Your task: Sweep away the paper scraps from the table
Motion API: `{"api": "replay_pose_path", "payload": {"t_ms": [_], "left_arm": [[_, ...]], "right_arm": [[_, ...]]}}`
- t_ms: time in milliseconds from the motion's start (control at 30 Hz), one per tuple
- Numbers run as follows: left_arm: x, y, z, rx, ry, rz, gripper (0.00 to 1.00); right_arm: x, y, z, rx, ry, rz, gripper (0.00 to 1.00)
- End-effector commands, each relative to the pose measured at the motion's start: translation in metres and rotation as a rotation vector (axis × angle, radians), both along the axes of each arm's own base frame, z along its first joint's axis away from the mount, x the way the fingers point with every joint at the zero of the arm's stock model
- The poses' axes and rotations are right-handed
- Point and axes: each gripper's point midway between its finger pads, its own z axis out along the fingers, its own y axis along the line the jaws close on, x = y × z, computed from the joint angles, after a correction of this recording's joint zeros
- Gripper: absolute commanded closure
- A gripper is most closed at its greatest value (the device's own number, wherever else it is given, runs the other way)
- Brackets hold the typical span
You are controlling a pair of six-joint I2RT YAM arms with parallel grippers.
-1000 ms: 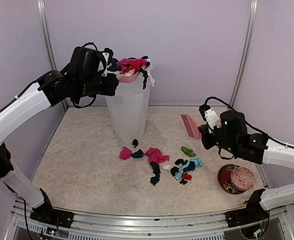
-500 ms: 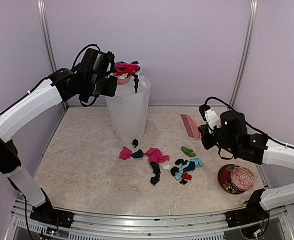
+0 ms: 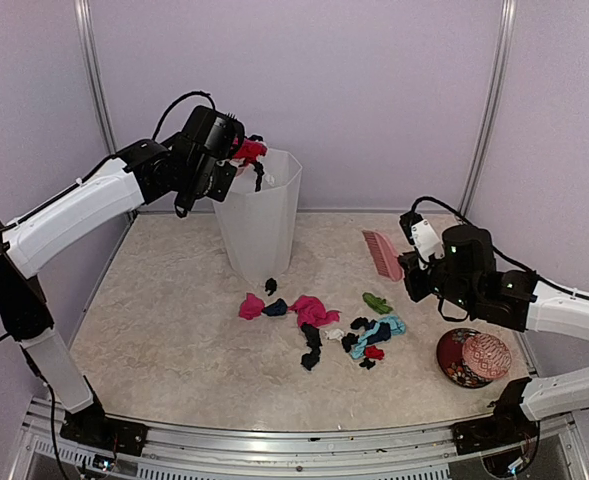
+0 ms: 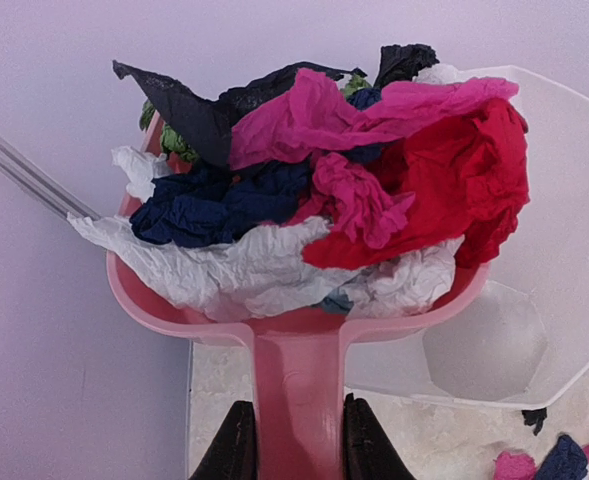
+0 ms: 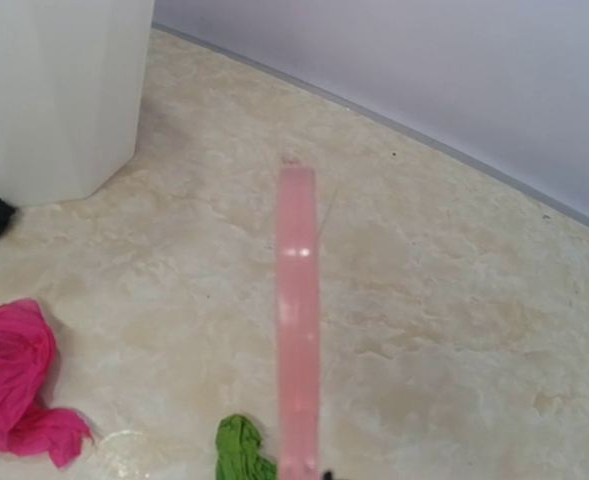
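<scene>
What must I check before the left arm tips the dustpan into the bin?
1. Left pincer shut on the dustpan handle: ok.
2. Whole dustpan above the bin opening: cannot tell; it hangs at the left rim.
3. Bin upright: ok.
4. Right pincer and its brush away from the bin: ok.
5. Table free of scraps: not ok; many lie in front of the bin.

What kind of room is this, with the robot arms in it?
Probably a robot practice booth, not a home: plain lilac walls ring one table, two arms are bolted at its rail, and paper scraps lie there.
</scene>
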Motion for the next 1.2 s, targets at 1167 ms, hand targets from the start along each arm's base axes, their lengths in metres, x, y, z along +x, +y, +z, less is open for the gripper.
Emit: {"api": "replay_pose_path", "payload": {"t_ms": [1167], "left_arm": [[0.005,-0.001,0.045,0.894,-0.241,0.128,1.0]], "right_arm": [[-0.009,-0.017,0.023,0.079,-0.11,-0.004,1.0]]}}
